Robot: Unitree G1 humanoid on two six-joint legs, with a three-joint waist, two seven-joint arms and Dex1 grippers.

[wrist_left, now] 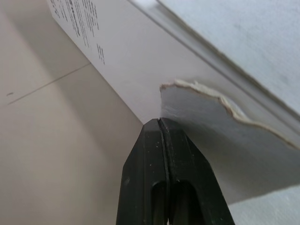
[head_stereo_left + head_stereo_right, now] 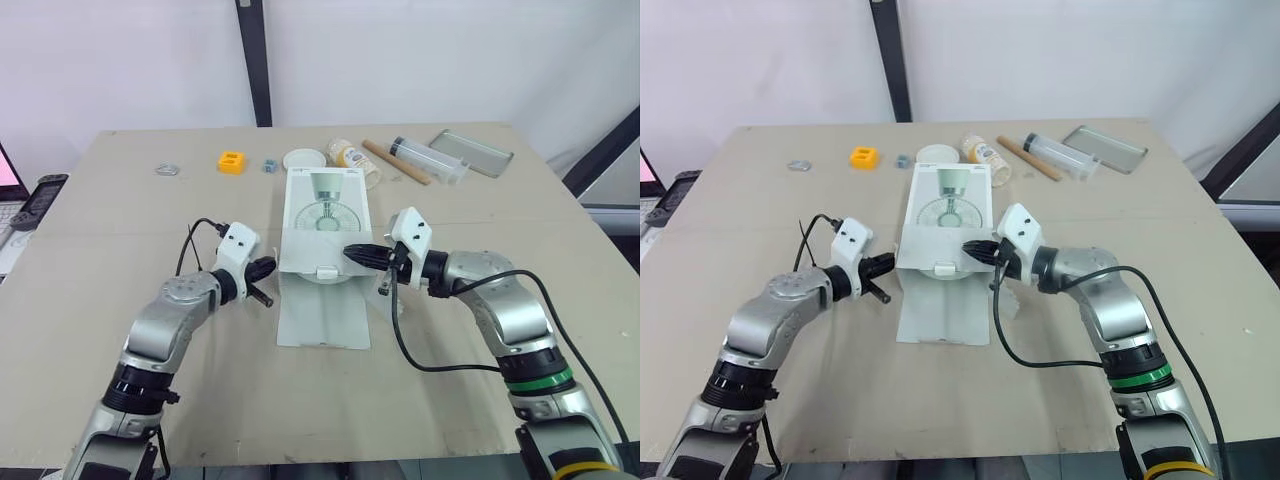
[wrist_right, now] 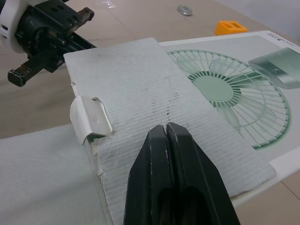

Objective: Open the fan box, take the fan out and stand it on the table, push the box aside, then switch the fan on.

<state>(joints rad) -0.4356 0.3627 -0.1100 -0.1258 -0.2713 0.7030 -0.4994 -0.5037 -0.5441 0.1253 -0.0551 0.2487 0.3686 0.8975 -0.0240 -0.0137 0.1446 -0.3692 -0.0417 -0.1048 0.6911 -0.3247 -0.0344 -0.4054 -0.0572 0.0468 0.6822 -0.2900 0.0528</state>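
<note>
The white fan box (image 2: 325, 215) lies flat mid-table with a green fan picture on top. Its front lid flap (image 2: 323, 315) is folded out flat on the table toward me. My left gripper (image 2: 264, 268) is shut, its tip against the box's left front corner, right at the torn edge of a side flap (image 1: 211, 122). My right gripper (image 2: 352, 254) is also shut. Its tip rests on the corrugated inner flap (image 3: 154, 89) at the box's front, beside a small white tab (image 3: 91, 119). The fan itself is still inside the box, with a rounded white edge showing at the open front.
Along the table's back lie a metal ring (image 2: 167, 169), a yellow block (image 2: 232, 161), a white round lid (image 2: 305, 159), a small bottle (image 2: 355, 158), a wooden stick (image 2: 395, 162), a clear tube (image 2: 428, 158) and a metal tray (image 2: 471, 152).
</note>
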